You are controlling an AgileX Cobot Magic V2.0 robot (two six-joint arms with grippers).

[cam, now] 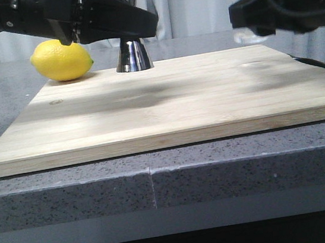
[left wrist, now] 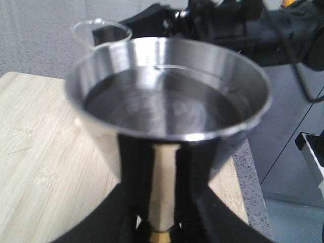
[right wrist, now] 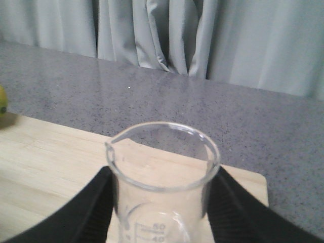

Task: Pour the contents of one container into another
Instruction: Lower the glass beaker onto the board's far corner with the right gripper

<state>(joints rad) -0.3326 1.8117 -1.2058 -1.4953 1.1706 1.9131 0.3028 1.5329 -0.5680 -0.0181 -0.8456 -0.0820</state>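
The steel jigger (cam: 133,56) stands at the back of the wooden board (cam: 166,103), its upper cup showing above my left gripper. My left gripper (left wrist: 162,205) is shut on the jigger (left wrist: 167,101) at its waist, just above the gold band (left wrist: 162,236). Held upright over the board's far right part is the clear glass beaker (right wrist: 164,172), with my right gripper (right wrist: 164,190) shut on its sides. In the front view the beaker (cam: 252,36) shows faintly under my right gripper (cam: 252,23). From the left wrist the beaker (left wrist: 100,33) appears beyond the jigger's rim.
A yellow lemon (cam: 61,61) lies at the board's back left corner, close to the jigger. The board rests on a grey speckled counter (cam: 158,182). A dark cable (cam: 317,64) runs past the board's right edge. Pale curtains hang behind.
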